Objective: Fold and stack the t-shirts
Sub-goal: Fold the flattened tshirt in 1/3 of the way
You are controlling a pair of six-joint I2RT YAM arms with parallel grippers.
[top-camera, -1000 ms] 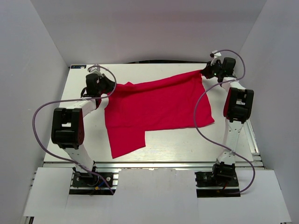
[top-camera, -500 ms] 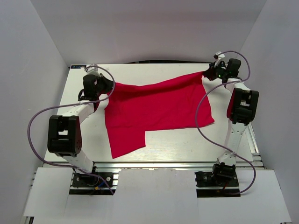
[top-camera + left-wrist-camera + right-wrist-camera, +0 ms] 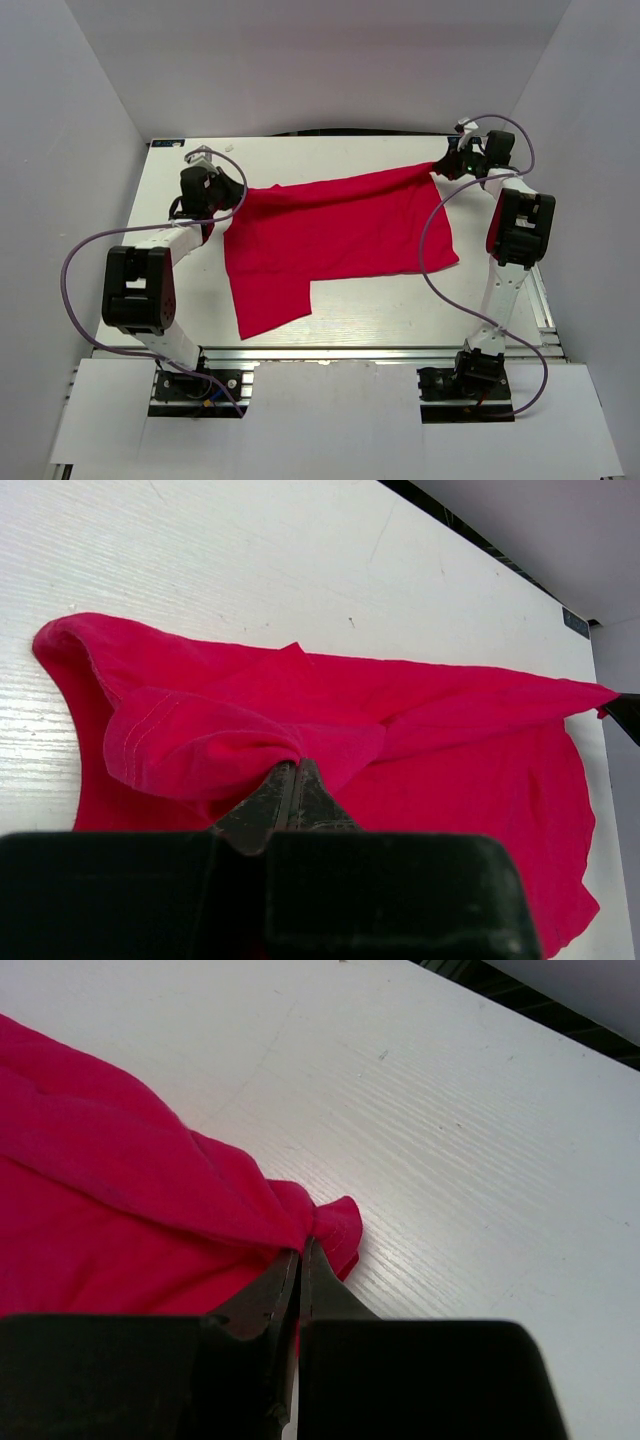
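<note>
The red t-shirt (image 3: 340, 235) lies spread across the middle of the white desk (image 3: 400, 310), and its far edge is drawn into a straight, ridged line between the 2 grippers. The rest of the cloth lies flat toward the near edge, with 1 longer flap reaching closest to the near-left part of the desk. The left gripper (image 3: 236, 194) sits by the left edge, toward the far-left corner, and is clenched on the left end of the t-shirt. In the left wrist view the left gripper (image 3: 293, 770) has its 2 fingers (image 3: 268, 802) pressed together with only a thin seam between them. A rounded fold of the t-shirt (image 3: 450, 730), showing a stitched hem, bulges over the tips and hangs above the desk (image 3: 200, 550). The right gripper (image 3: 441, 165) is close to the far-right corner and grasps the opposite end of the same edge. In the right wrist view the right gripper (image 3: 300, 1253) is likewise pinched nearly shut on gathered fabric of the t-shirt (image 3: 90, 1190). A small tuft of cloth pokes past the tips above the desk (image 3: 480, 1110). The stretched edge is raised off the surface.
</note>
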